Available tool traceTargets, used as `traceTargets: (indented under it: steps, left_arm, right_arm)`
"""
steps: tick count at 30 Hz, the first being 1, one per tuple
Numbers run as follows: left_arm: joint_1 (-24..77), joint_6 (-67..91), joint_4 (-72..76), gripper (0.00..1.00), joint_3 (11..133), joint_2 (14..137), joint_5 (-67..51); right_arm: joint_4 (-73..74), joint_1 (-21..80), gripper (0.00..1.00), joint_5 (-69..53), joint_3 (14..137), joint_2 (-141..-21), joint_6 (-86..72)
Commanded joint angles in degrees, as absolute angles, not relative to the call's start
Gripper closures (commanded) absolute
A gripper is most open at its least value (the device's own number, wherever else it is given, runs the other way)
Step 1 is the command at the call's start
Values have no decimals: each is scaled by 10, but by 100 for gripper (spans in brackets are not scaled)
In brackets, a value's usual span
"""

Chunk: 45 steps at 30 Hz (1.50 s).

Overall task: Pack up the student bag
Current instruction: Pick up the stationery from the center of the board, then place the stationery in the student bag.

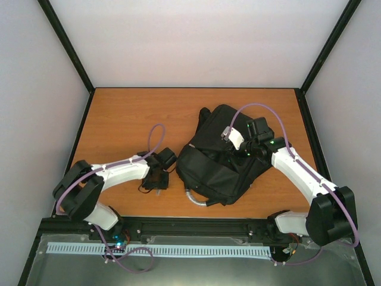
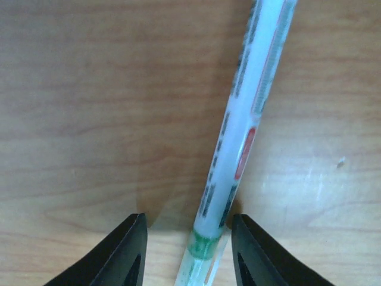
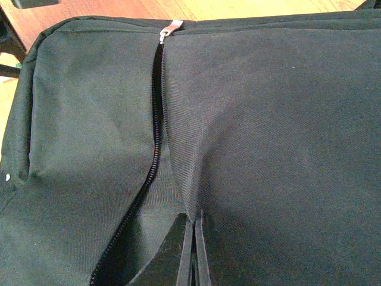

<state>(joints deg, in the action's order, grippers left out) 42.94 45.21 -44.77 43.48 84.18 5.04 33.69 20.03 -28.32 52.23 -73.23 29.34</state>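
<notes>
The student bag [image 1: 217, 161] is a large black backpack lying flat at mid-right of the table. In the right wrist view its fabric [image 3: 286, 119] fills the frame, with a zip [image 3: 156, 137] gaping open and the silver pull [image 3: 171, 28] at the far end. My right gripper [image 3: 194, 219] is shut, pinching a raised fold of fabric beside the zip opening; it shows over the bag in the top view [image 1: 239, 155]. My left gripper [image 1: 156, 180] is low over the table left of the bag. It is open [image 2: 187, 218], with a white pen [image 2: 244, 119] with a green band lying between its fingers.
The bag's grey loop handle [image 1: 196, 198] sticks out towards the near edge. The wooden table [image 1: 131, 113] is bounded by a black frame and white walls. Purple cables arch over both arms.
</notes>
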Motion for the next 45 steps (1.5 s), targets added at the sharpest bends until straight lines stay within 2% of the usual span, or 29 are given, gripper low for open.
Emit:
traceTargets:
  steps: [1,6,12,16,20,24,31,38,45]
  left_arm:
    - [435,425,-472,59,482,882,89]
    - [435,412,-462,63,493,905,79]
    - [435,407,-454,75,495,916,73]
    - [435,408,-459,84,493,906,73]
    - [435,409,-475,98,496,874,73]
    - [445,374,-470,99,506,819,58]
    - [487,308,-383,99,522,736,-38]
    - [491,278,-323,99,556,785,-137]
    - [491,264,-295,99,600,868,-168]
  right_arm:
    - [335,206,97,-302,532,-729,297]
    - [334,206,97,-302,532,-729,297]
    - [334,206,97,-302,532,-730,299]
    - [335,206,97,-302,532,-729,298]
    - [334,206,97,-302,532,-729,298]
    - [334,206,97,-302,532,-727,298]
    - [333,206,97,-303,532,-725,299]
    - [333,205,97,-306,532,-721,296]
    - [330,205,97,-310,530,-709,295]
